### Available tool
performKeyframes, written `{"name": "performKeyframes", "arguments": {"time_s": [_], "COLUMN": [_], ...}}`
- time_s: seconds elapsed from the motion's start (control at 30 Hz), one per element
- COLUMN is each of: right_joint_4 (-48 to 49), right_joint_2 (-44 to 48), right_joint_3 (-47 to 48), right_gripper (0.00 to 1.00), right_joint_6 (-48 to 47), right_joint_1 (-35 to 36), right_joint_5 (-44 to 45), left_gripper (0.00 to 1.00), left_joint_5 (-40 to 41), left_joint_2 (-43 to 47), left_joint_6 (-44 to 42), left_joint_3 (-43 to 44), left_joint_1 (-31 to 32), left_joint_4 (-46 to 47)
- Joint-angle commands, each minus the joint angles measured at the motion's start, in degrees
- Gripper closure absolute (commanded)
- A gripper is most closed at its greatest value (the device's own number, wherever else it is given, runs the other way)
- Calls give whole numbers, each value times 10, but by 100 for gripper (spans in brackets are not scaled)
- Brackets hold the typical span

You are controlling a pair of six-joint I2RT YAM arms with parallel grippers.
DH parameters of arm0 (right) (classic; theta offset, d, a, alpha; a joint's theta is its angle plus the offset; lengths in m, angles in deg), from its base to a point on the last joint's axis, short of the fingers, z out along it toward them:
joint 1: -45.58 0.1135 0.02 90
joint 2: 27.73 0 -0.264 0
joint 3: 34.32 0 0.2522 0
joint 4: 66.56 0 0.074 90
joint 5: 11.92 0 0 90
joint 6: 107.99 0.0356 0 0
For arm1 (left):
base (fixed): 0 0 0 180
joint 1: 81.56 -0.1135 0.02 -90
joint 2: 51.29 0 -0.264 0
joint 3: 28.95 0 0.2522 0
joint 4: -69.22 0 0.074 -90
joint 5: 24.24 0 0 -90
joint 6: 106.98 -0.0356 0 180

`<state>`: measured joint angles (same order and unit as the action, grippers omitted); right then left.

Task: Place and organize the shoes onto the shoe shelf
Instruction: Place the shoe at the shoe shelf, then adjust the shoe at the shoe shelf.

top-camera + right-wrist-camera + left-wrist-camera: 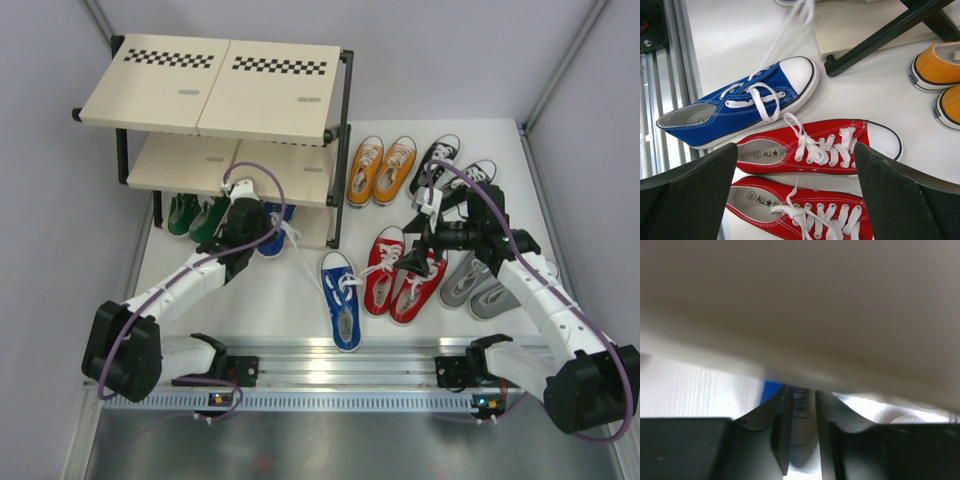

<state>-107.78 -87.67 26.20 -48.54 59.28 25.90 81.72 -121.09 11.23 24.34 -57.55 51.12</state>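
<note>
Showing a shoe shelf (215, 85) w/ shoes around it. We see a green pair (195, 213) tucked low under its left side, an orange pair (381, 170) just right of it and a black pair (450, 165) further right. Red pair (385, 270) & grey pair (478, 285) lie front-right. One blue shoe (341, 300) lies in front of its right leg.

L gripper (801, 392) sits under the shelf's mid board (290, 170), which blocks most of its cam view. Its fingers (781, 435) are a narrow slit apart at the 2nd blue shoe (275, 238); we can't tell if it's gripped.

R gripper (795, 150) hovers over the red pair, fingers (695, 195) wide apart, holding nothing.
</note>
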Motion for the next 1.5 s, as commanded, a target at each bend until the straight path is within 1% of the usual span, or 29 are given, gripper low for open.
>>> {"name": "performKeyframes", "arguments": {"time_s": [0.0,0.13,0.23,0.27,0.3,0.37,0.4,0.47,0.5,0.57,0.6,0.67,0.73,0.77,0.8,0.87,0.93,1.07,1.17,1.33,1.4,1.47], "right_joint_4": [7,4,-1,-6,-10,-21,-35,-46,-53,-53,-55,-56,-56,-56,-56,-56,-56,-56,-54,-54,-54,-54], "right_joint_2": [11,14,16,17,18,19,18,18,18,17,15,15,16,15,16,15,15,10,7,8,9,9], "right_joint_3": [-2,-2,-2,-2,-1,0,2,5,6,6,6,7,6,5,5,3,3,3,4,3,3,3], "right_gripper": [1,0,1,1,0,1,0,1,1,1,0,1,0,1,1,0,1,1,1,1,1,1], "right_joint_6": [-12,-14,-21,-24,-28,-48,-56,-80,-86,-91,-94,-94,-94,-94,-94,-95,-95,-96,-96,-95,-95,-95], "right_joint_1": [-6,-6,-7,-7,-9,-8,-7,-7,-7,-8,-8,-8,-7,-7,-8,-9,-9,-9,-10,-10,-11,-12], "right_joint_5": [-18,-20,-21,-22,-23,-31,-34,-43,-45,-46,-46,-46,-44,-44,-43,-43,-43,-42,-41,-39,-40,-40], "left_gripper": [69,65,62,61,55,48,46,45,45,46,46,55,75,92,99,100,100,100,100,100,100,100], "left_joint_5": [17,11,-11,-29,-38,-58,-79,-90,-104,-117,-124,-129,-140,-147,-154,-174,-173,-166,-167,-174,-166,-134], "left_joint_2": [2,12,31,38,55,79,91,134,162,192,220,243,265,270,280,287,293,281,240,149,125,114], "left_joint_6": [9,11,2,-3,-17,-30,-45,-57,-71,-78,-75,-57,-43,-34,-20,-2,26,62,91,110,113,112], "left_joint_3": [14,19,23,27,27,23,20,10,5,-8,-21,-41,-53,-61,-80,-98,-120,-138,-147,-162,-162,-158], "left_joint_1": [-5,-5,-5,-5,-5,-5,-5,-5,-5,-5,-5,-5,-5,-5,-5,-5,-5,-6,-5,-5,-5,-5], "left_joint_4": [64,53,46,19,13,-2,-19,-37,-47,-69,-76,-92,-108,-110,-110,-109,-109,-108,-94,-33,-23,-9]}}
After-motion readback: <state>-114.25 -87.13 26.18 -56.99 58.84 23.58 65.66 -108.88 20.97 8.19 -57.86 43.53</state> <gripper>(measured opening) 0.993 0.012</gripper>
